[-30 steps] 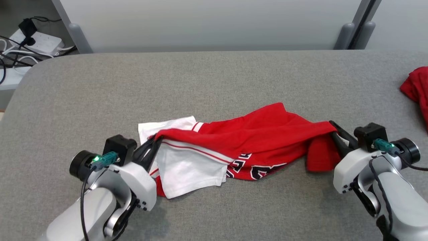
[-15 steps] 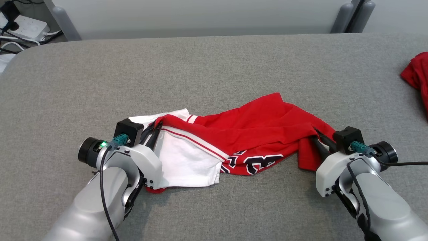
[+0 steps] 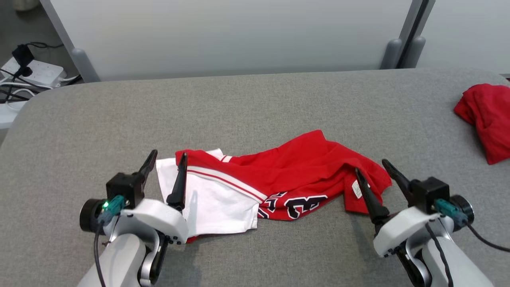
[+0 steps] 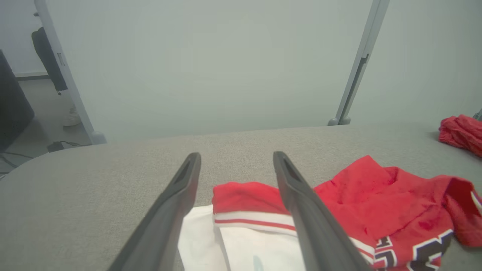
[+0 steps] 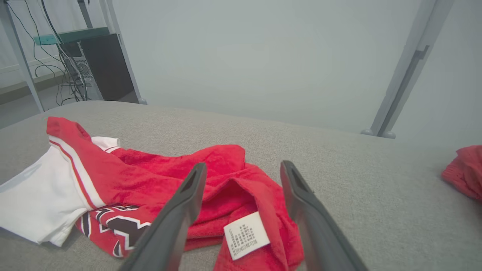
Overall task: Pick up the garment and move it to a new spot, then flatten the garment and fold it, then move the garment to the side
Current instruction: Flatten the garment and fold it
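At the garment's (image 3: 295,175) ends, left end effector (image 3: 167,158) and right end effector (image 3: 370,166) gape wide, empty.

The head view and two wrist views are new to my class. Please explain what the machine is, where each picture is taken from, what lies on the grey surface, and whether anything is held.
This is a wheeled robot with two arms, each ending in a gripper with two long dark fingers. The wide picture comes from a camera on its head, looking down at a grey table. The other two come from cameras on the wrists, each looking along its own gripper's fingers. On the table lies a crumpled red and white garment with a white label. A second red cloth lies far to the right. The left gripper stands open at the garment's white end, the right gripper open at its red end; neither holds anything.
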You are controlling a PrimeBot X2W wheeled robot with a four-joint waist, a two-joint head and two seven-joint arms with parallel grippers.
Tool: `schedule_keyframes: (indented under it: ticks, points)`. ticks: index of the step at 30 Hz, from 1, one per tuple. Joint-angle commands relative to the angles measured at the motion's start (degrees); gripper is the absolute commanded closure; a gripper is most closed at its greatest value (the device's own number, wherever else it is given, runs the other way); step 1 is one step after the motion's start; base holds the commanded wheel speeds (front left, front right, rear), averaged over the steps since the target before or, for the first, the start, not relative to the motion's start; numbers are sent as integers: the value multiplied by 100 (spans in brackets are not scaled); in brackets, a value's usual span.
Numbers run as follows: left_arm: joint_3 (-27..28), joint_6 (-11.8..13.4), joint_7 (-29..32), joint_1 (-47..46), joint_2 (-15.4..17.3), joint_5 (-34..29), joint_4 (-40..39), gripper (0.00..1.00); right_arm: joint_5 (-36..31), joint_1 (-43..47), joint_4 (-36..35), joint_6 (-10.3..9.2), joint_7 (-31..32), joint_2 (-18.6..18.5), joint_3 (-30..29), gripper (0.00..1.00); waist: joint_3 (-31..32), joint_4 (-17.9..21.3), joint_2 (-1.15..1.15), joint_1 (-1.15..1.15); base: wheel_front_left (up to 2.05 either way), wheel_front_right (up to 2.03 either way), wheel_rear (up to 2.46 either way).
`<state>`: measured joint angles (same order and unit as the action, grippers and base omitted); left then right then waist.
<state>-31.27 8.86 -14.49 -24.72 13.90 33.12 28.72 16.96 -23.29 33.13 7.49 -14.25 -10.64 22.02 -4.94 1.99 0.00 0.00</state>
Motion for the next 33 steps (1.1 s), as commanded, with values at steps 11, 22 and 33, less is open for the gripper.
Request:
schedule_keyframes:
  ticks: [11, 22, 33]
  points:
    - [1136, 338, -51, 1742, -206, -646, -1916, 0, -317, 1568, -1537, 0, -74, 284, -817, 0, 422, -84, 0, 0, 0, 0, 0]
    - [1291, 263, -34, 2291, -500, -650, -1627, 0, -404, 2103, -1807, 0, -74, 327, -998, 0, 551, -86, 0, 0, 0, 0, 0]
    - [1168, 136, 476, 1919, -629, -411, -587, 0, -390, 2117, -1833, 0, -74, 328, -1021, 0, 492, 28, 0, 0, 0, 0, 0]
